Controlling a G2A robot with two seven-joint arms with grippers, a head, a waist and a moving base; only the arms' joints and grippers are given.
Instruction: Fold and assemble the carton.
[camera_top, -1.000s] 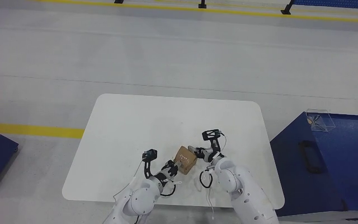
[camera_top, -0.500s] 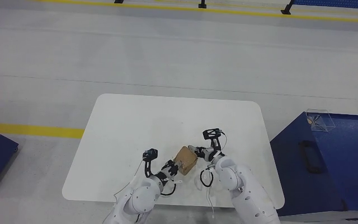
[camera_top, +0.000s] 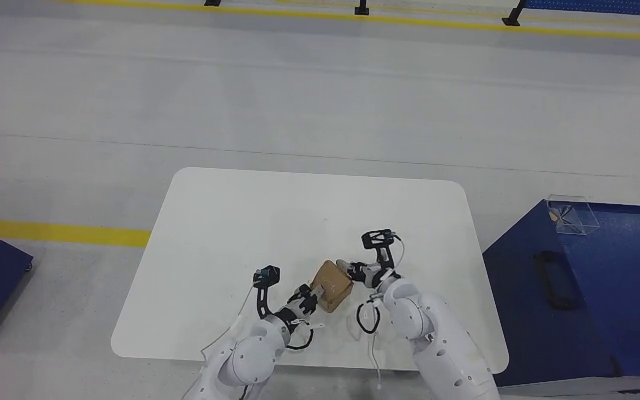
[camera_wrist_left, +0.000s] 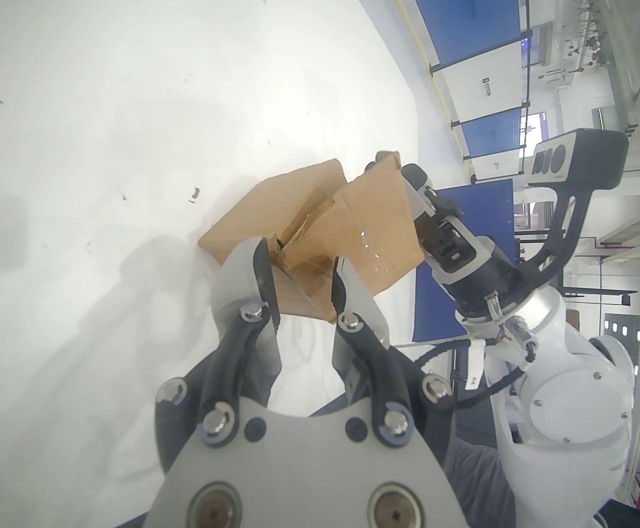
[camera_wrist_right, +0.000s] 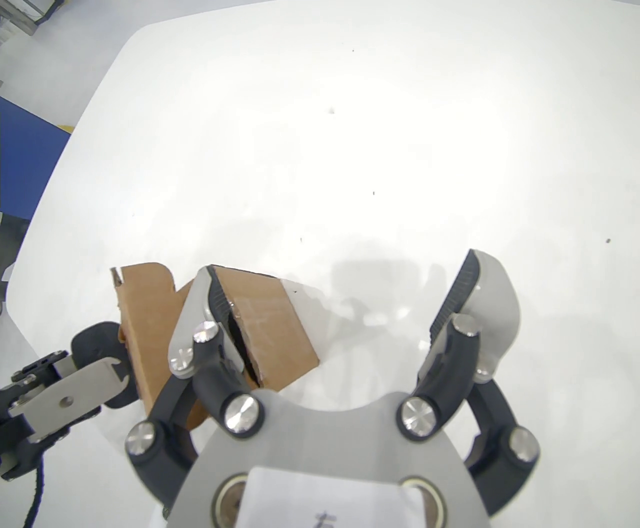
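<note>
Cardboard carton (camera_top: 331, 283) lies partly folded on the white table (camera_top: 300, 210), in the half nearer the robot, between the two grippers. At one corner the left gripper (camera_wrist_left: 300, 277) straddles the cardboard, its fingers (camera_wrist_left: 261, 280) closed onto it from both sides. On the opposite side the right gripper (camera_wrist_right: 340, 295) has its fingers spread wide: one rests against a brown panel of the carton, the other hangs free above bare table. A flap (camera_wrist_right: 145, 310) stands upright beside that panel, with the left gripper just behind it.
</note>
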